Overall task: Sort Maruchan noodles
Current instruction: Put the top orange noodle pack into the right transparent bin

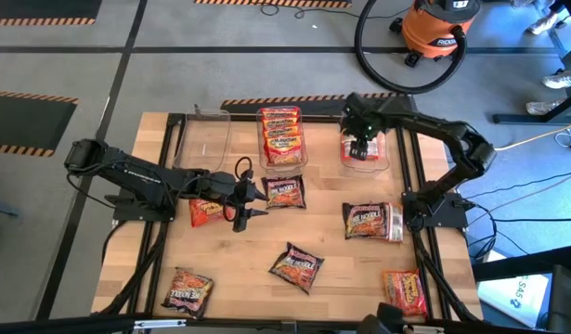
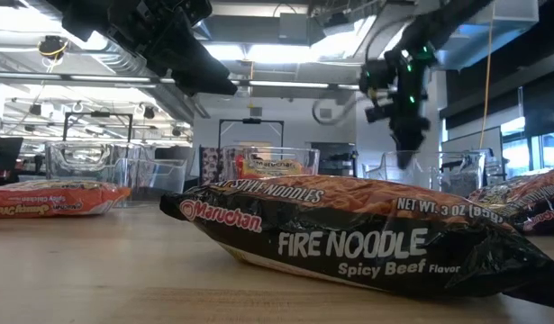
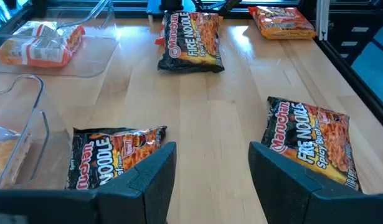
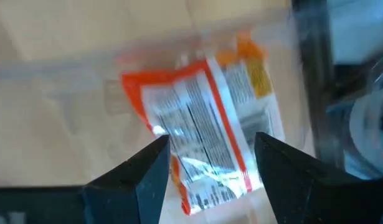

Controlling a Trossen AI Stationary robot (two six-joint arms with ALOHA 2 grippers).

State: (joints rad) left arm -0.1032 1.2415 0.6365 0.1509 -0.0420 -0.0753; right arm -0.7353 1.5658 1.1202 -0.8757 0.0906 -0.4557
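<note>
From above, Maruchan noodles [image 1: 285, 193] lie scattered across the bench [image 1: 248, 278], some already in clear tubs [image 1: 282, 139]. The left claw [image 1: 240, 209] hovers spread and empty beside a dark packet; the right claw [image 1: 360, 148], parted and empty, hangs over a tubbed packet. Low view reads "Fire Noodle". Wrist views show crinkly, light, slippery wrappers, best pinched across the flat middle.

My left gripper [image 3: 213, 168] hangs with jaws apart (nothing between them) over bare wood — dark Fire Noodle packets [image 3: 309, 146] flank it, an orange packet [image 3: 38, 45] lies in a clear tub [image 3: 91, 59].
</note>
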